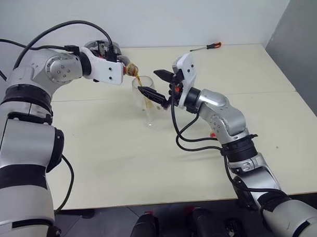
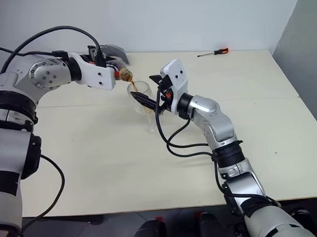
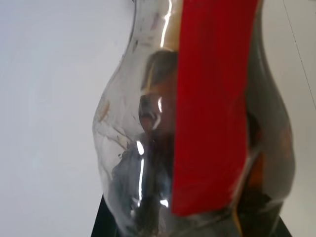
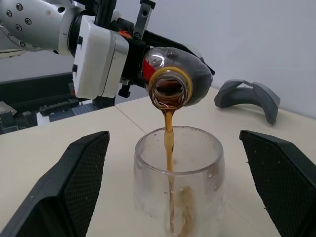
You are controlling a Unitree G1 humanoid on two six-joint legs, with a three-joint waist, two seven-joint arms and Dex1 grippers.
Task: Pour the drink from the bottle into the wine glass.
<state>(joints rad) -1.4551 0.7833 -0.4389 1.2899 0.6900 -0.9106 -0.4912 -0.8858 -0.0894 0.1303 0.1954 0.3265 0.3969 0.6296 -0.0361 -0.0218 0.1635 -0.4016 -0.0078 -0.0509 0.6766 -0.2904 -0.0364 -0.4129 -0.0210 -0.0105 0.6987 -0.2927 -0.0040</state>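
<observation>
On a pale table (image 1: 123, 166), the right gripper (image 1: 158, 86) is reaching in from the near right, its two black jaws standing wide apart on either side of the wine glass (image 1: 146, 100). The jaws are bracketing the bowl without touching it, so they are holding nothing.

The wine glass is standing upright near the middle of the table, its long axis vertical, directly ahead of the right jaws. Its stem and foot are hard to make out against the pale surface.

Just above and behind the rim, the bottle (image 4: 174, 81) is lying nearly level, its long axis tipped so the open mouth is pointing down over the bowl. The left gripper (image 1: 110, 58) is clamped shut on the bottle, coming in from the far left. A thin stream of the drink (image 4: 169, 143) is falling from the mouth into the glass and pooling at the bottom, which looks only slightly filled. The coming move probably turns on keeping that mouth centred over the rim.

The left arm's white wrist housing is hiding most of the bottle's body in the head views, and the left wrist view is showing it too close to judge how much liquid remains.

Further back, a grey curved object (image 4: 249, 97) is lying on the table, and a red-handled screwdriver (image 1: 207, 46) is resting near the far edge.
</observation>
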